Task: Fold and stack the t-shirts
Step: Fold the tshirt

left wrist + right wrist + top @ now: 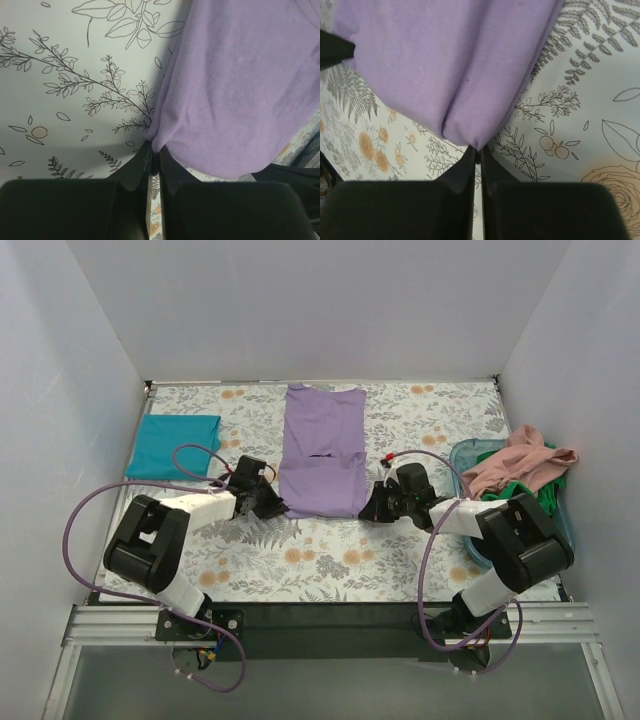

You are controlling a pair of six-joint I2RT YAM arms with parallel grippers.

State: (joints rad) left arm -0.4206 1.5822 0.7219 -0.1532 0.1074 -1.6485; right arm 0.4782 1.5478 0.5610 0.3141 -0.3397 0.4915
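A lavender-purple t-shirt (322,445) lies in the middle of the table, folded into a long strip, its near part doubled over. My left gripper (277,506) is shut on its near left corner (165,135). My right gripper (366,510) is shut on its near right corner (470,135). A folded teal t-shirt (174,445) lies at the far left. A salmon-pink t-shirt (520,465) and a green t-shirt (528,492) are heaped in the blue tub (462,455) at the right. No black t-shirt is in view.
The grey floral-print cloth (330,550) covers the table. White walls close in the left, back and right sides. The tub stands close to my right arm.
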